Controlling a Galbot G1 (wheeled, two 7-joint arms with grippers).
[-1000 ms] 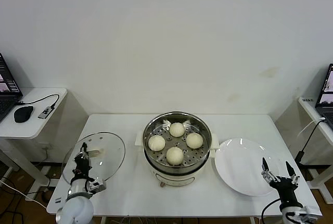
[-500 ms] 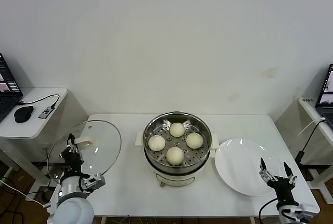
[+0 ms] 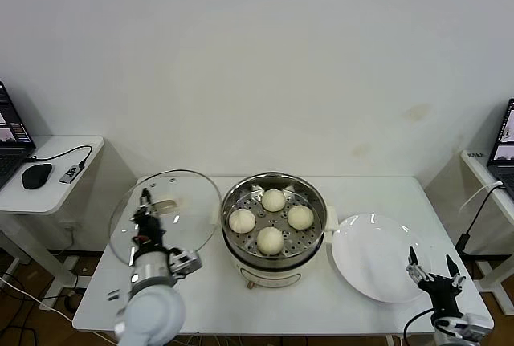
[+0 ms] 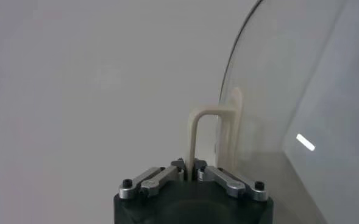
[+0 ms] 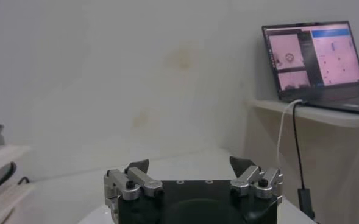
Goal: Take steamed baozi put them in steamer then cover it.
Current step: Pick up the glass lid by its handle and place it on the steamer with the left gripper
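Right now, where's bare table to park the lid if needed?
Bare table behind the plate, and the front strip between steamer and plate. Crowded left: left gripper holds the cover beside the steamer.

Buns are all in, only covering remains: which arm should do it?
Left. Its gripper already holds the cover by the handle, beside the steamer. The right gripper hangs open near the plate.

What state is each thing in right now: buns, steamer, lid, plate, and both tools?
Steamed baozi: all four in the steamer basket.
Steamer: uncovered, on the table.
Cover: lifted, tilted, left of the steamer.
Left tool: shut on the cover's handle.
Right tool: open, holding nothing, at the table's right front edge.
White plate: bare, right of the steamer.
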